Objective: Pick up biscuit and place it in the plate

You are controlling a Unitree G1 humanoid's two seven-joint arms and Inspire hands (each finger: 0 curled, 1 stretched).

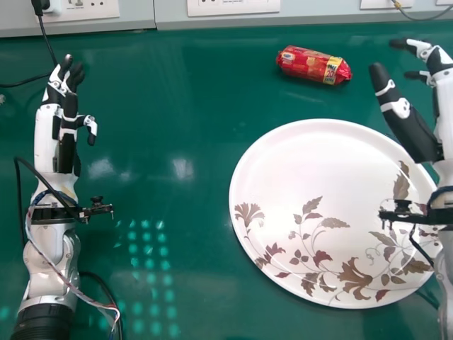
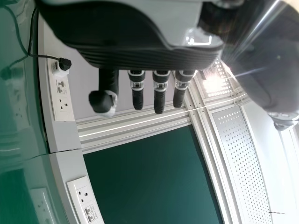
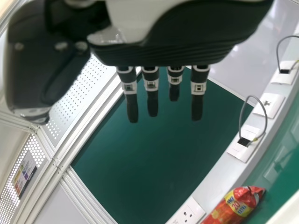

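Note:
A red biscuit packet (image 1: 313,65) lies on the green table behind a large white plate with a brown leaf pattern (image 1: 311,163). My right hand (image 1: 442,106) is held at the right, over the plate's right side, right of the packet, fingers extended and thumb apart, holding nothing. In the right wrist view the right hand (image 3: 163,51) shows straight fingers, with the biscuit packet (image 3: 236,205) beyond it. At the far left my left hand (image 1: 62,113) rests idle, its fingers straight and empty.
White wall sockets (image 1: 233,6) line the back edge of the green table (image 1: 163,92). A black cable (image 1: 25,81) runs at the back left, and another cable (image 1: 425,15) hangs at the back right.

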